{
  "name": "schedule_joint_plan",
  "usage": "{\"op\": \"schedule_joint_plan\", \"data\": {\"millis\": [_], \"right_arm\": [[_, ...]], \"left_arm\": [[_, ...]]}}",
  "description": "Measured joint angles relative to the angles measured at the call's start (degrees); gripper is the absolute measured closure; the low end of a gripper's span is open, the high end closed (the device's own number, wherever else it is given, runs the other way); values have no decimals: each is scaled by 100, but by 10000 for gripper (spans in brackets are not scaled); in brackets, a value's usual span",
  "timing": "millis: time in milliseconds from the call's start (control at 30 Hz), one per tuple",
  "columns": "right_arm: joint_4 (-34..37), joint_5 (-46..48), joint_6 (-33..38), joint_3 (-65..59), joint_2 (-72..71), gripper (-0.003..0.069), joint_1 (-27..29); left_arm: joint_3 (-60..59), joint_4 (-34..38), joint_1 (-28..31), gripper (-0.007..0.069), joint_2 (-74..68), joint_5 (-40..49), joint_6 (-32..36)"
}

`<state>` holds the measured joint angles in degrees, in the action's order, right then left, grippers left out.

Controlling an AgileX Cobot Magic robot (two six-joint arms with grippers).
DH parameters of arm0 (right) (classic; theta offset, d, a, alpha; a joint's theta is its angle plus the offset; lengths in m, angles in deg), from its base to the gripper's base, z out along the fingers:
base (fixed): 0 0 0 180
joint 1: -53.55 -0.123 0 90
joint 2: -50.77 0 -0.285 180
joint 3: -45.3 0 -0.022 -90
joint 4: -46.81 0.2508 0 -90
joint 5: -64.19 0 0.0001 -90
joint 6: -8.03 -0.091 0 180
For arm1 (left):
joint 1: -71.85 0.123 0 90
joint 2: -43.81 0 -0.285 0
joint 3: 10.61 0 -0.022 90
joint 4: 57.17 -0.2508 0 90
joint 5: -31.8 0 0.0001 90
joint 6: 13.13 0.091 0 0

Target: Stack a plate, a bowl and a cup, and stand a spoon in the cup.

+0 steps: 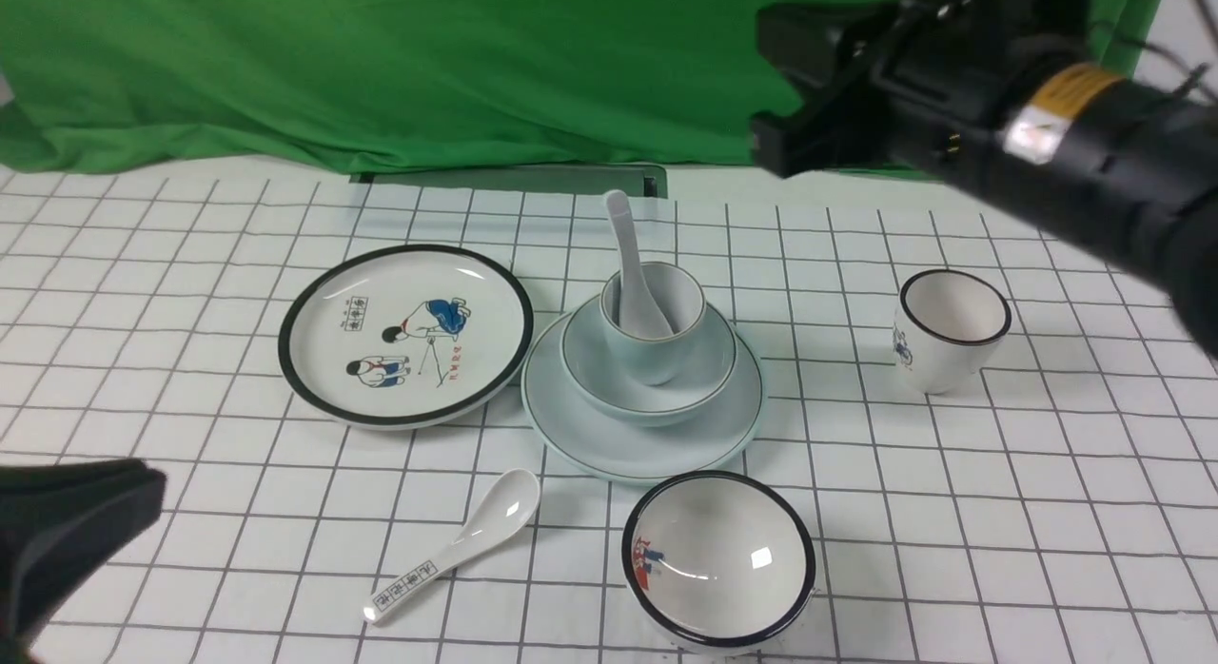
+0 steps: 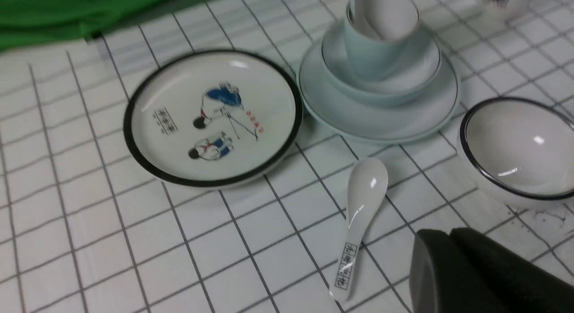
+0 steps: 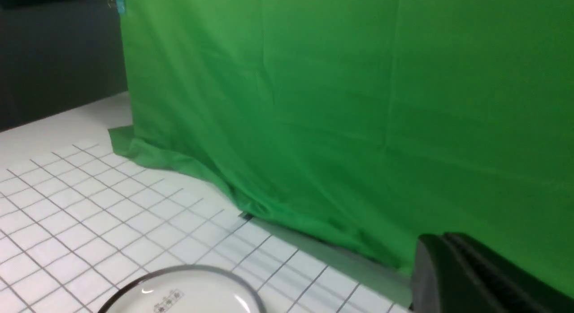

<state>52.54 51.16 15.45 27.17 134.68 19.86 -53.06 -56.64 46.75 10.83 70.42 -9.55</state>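
The pale blue plate (image 1: 666, 450) lies at the table's middle with the pale blue bowl (image 1: 712, 367) on it. The pale blue cup (image 1: 657, 355) stands in the bowl. The plain white spoon (image 1: 626, 255) stands in the cup, its handle leaning towards the back. The stack also shows in the left wrist view: plate (image 2: 341, 120), bowl (image 2: 421, 75), cup (image 2: 367, 53). My left gripper (image 1: 143, 483) is shut and empty, raised at the near left, also seen from its wrist (image 2: 448, 234). My right gripper (image 1: 761, 146) is shut and empty, raised at the back right (image 3: 441, 239).
A black-rimmed cartoon plate (image 1: 404, 333) lies left of the stack. A spoon with printed characters (image 1: 457, 540) and a black-rimmed bowl (image 1: 718, 559) lie in front. A black-rimmed white cup (image 1: 952, 329) stands to the right. A green cloth (image 1: 381, 65) hangs behind.
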Motion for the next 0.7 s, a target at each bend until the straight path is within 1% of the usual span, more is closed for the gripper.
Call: {"op": "schedule_joint_plan", "data": {"millis": [133, 300, 500, 700], "right_arm": [[0, 217, 152, -676, -1265, 648, 0], [0, 449, 165, -1640, -2580, 648, 0], [0, 997, 165, -2389, -3882, 648, 0], [0, 1446, 151, -2486, -4515, 640, 0]], "left_arm": [[-647, -93, 0, 655, 1172, -526, -51], [-868, -171, 0, 653, 1838, -850, -57], [-884, -190, 0, 653, 1939, -872, -75], [-886, -192, 0, 653, 1939, -886, -75]]}}
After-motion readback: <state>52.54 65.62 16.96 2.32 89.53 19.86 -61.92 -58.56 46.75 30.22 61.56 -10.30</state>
